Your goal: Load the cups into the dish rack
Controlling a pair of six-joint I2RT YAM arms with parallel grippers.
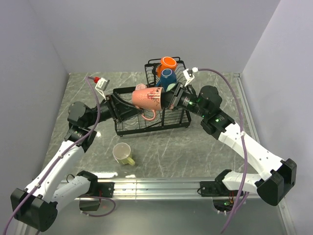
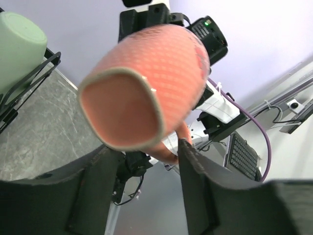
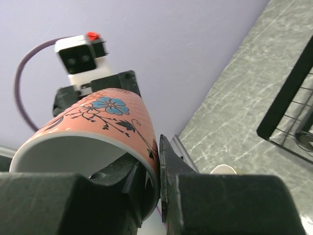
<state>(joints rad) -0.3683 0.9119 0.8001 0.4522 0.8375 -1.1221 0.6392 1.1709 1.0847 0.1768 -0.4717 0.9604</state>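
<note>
Top external: pink cup horizontal, mouth pointing right.

Pale green cup partly beyond the left edge

Soft, even white light fills the overhead view, which is sharp, with only faint shadows on the grey bench. In the left wrist view the salmon cup is smeared and out of focus. In both wrist views the near fingers look dark and blurred.
</note>
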